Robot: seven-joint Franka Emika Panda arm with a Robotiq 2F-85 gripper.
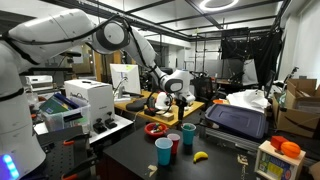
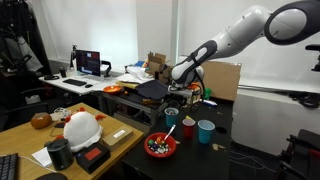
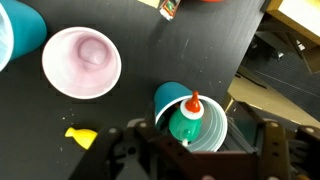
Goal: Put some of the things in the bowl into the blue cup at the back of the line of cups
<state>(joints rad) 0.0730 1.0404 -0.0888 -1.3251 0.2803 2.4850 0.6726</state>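
In the wrist view the fingers (image 3: 132, 150) of the gripper (image 3: 200, 152) were dark, blurred shapes along the bottom edge, with the rest of the hand cut off. The larger light-blue cup (image 3: 14, 30) was clipped by the top left corner. The things (image 2: 158, 147) in the bowl (image 2: 174, 149) were small pieces of several colours, visible in one exterior view. In both exterior views the gripper (image 1: 178, 92) was too small to read its jaws.

The blue cup (image 3: 212, 128) was a plain darker blue tumbler standing upright on the black table (image 3: 150, 45), directly under the gripper. Inside it lay a green piece (image 3: 185, 124) with a white band and an orange tip; what it was could not be told. The jaws stood wide apart above the cup, gripping nothing. In an exterior view the blue cup (image 1: 188, 131) was the far end of a line of three cups.

Next to it stood the red cup (image 1: 175, 142), which looked pale pink inside from above. The larger light-blue cup was at the near end of the line. A yellow banana (image 3: 80, 135) lay on the table just beside the line. The red bowl sat on the table near the cups. White machines (image 1: 88, 100) and a dark case (image 1: 235, 120) stood well apart from them.
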